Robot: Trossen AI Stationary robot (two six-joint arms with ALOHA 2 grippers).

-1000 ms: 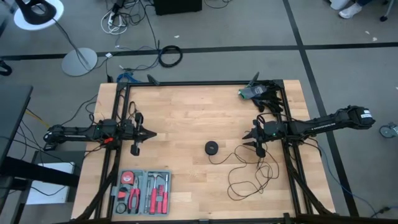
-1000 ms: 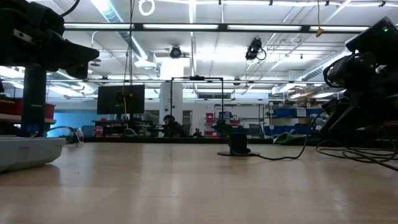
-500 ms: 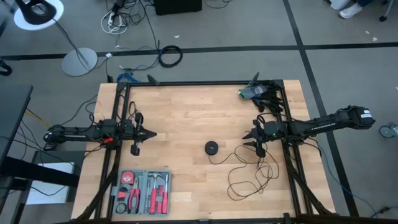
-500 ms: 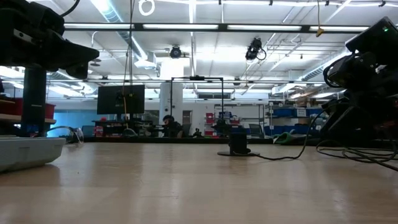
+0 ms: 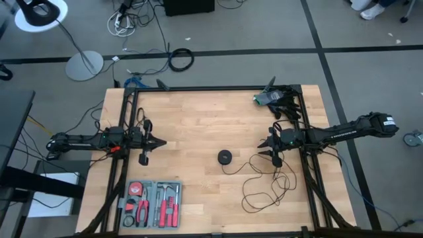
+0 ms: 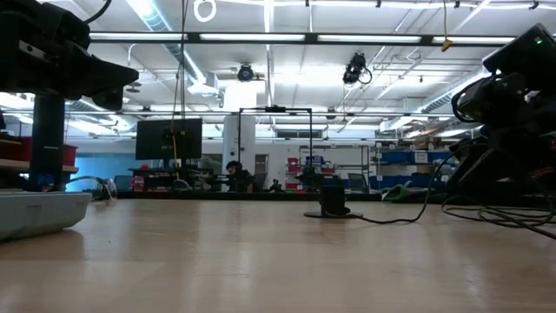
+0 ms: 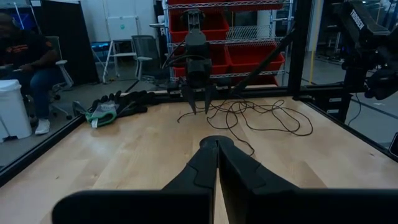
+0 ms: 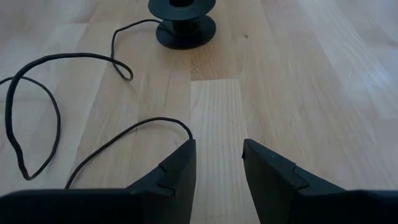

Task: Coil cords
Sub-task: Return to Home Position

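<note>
Black cord (image 5: 266,187) lies in loose, uncoiled loops on the wooden tabletop (image 5: 198,119), trailing away from the small round puck (image 5: 225,157) towards the right arm's side. The right pincer (image 5: 271,149) hangs near the puck, low over the nearest strands, its fingers a narrow gap apart and empty. The left pincer (image 5: 158,143) waits well apart from the puck on the opposite side, fingers pressed together on nothing. The cord looks light and limp, likely to slip or snag. The rigid puck seems the surer hold, gripped across its rim, with the cord pinched close to it.
</note>
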